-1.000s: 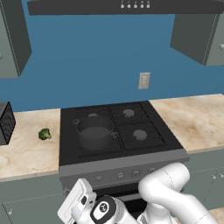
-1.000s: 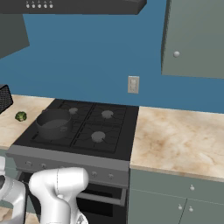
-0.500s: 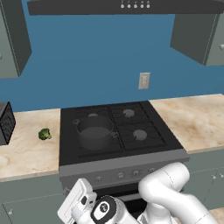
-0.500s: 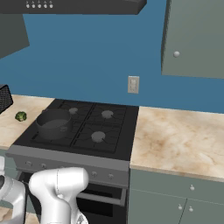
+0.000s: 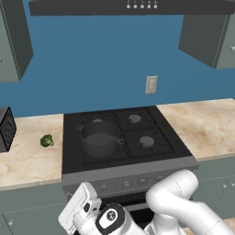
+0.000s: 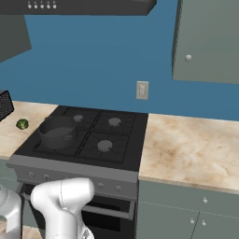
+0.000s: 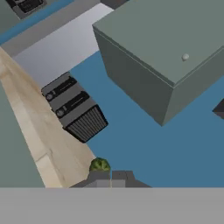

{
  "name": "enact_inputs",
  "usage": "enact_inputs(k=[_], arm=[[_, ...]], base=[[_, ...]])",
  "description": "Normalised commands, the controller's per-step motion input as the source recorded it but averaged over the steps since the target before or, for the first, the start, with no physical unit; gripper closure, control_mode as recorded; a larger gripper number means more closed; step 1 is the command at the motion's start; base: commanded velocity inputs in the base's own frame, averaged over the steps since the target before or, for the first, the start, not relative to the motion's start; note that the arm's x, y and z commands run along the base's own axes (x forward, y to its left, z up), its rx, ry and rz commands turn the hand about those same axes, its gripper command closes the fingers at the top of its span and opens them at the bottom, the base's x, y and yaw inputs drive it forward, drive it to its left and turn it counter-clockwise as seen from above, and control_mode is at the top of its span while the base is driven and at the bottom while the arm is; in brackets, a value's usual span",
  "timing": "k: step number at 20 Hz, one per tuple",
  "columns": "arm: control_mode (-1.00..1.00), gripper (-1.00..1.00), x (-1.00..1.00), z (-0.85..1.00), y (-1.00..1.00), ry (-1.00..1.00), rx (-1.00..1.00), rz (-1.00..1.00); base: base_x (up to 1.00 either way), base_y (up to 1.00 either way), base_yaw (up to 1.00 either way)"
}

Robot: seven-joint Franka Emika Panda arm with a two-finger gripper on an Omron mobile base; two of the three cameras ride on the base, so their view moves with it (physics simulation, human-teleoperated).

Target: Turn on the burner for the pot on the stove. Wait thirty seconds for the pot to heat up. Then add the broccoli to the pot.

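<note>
a blue-walled kitchen with grey-green cabinets frames a pale marbled stone counter (image 5: 27,160) that runs on both sides of the black four-burner gas stove (image 5: 137,142). the round dark grey metal pot (image 5: 99,138) with small loop handles sits on the front-left grate, at about 9 o'clock from the stove's centre. the small bright green bumpy broccoli (image 5: 47,141) lies on the counter at 9 o'clock from the pot, well apart from it and near a black slotted toaster (image 5: 6,129). the white arm's gripper (image 7: 112,177) hangs low in front of the stove with its fingers closed on nothing. the row of small knobs (image 5: 126,184) on the grey front panel lies just above the hand, at roughly 12 to 1 o'clock, but the next reach is probably long, up over the stove to the broccoli.
</note>
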Motion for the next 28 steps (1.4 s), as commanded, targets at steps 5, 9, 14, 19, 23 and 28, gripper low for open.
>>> enact_inputs(k=[5, 9, 14, 19, 23, 28], arm=[[-1.00, 1.00, 0.00, 1.00, -0.07, 0.23, -0.04, -0.09], [-1.00, 1.00, 0.00, 1.00, -0.07, 0.30, -0.03, -0.04], [-1.00, 1.00, 0.00, 0.98, -0.01, 0.40, 0.03, -0.04], [-1.00, 1.00, 0.00, 0.97, -0.03, 0.32, 0.09, -0.11], [-1.00, 1.00, 0.00, 0.66, -0.02, 0.22, 0.06, -0.12], [-1.00, 1.00, 0.20, 0.44, 0.05, 0.31, 0.01, -0.05]], base=[[0.00, 0.00, 0.00], [0.00, 0.00, 0.00], [0.00, 0.00, 0.00], [0.00, 0.00, 0.00], [0.00, 0.00, 0.00], [0.00, 0.00, 0.00]])
